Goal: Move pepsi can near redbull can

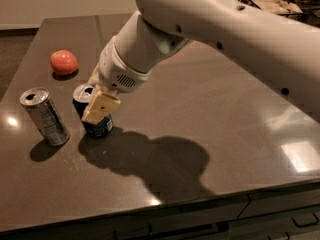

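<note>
Camera view: looks down across the table from its front edge.
pepsi can (100, 128): short, dark, on picture-left part of table; roughly upright, maybe a slight lean. Base at the top or just off it, can't tell which. Silver lid (82, 92) shows behind the pad.
gripper (95, 110): clamped on pepsi can mid-body; cream pad (101, 107) lies flat across the can's near side, far finger hidden behind it.
redbull can (46, 118): slim, silver, stands just picture-left of pepsi can w/ a narrow gap, not touching.
step: judged as set-down; pepsi can already looks near enough to redbull can.
do it well: no more sideways travel toward redbull can. Keep pepsi can vertical, lower straight, seat base flat before letting go. Open fingers only a little, then lift straight up & back off to picture-right, away from both cans.
risk: redbull can is tall & thin, prob. tips at a light nudge from can or finger. A lean at release could rock pepsi can or make it skid.
fruit (64, 62): red, round, behind the cans, well apart; not in the way.
table (225, 109): dark, glossy, likely slick, so release gently.
arm (210, 29): white, bulky, comes in from picture-right; hides the ground right of the can, so retreat slowly.
</note>
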You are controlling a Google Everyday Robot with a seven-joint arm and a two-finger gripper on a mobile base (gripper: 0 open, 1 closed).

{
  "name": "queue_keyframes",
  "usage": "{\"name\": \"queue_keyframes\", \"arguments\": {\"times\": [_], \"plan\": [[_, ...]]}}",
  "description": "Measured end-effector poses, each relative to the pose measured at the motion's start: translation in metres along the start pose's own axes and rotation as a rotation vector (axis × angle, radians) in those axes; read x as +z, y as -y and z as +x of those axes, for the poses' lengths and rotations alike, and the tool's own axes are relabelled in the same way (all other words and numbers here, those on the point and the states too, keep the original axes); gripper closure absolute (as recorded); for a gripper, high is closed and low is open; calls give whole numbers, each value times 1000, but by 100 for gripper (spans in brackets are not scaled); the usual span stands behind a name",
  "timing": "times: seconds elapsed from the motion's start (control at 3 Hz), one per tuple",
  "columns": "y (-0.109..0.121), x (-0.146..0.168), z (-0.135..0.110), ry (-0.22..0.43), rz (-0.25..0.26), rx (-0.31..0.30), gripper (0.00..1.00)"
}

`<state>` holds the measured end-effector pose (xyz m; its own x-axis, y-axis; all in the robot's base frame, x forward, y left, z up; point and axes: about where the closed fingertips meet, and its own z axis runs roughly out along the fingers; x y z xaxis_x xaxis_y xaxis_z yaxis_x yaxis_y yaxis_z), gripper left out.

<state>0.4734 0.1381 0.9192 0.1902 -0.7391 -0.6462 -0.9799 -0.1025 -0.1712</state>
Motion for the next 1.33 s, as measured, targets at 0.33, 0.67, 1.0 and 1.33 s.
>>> {"name": "queue_keyframes", "arguments": {"times": [0.33,0.67,1.0,1.33], "plan": [[-5,11,1,-8,-4,-7,86],[-8,15,-1,-4,-19,-14,62],[-9,15,-2,-5,-19,-18,38],[-10,14,-4,-6,-18,-21,15]]}}
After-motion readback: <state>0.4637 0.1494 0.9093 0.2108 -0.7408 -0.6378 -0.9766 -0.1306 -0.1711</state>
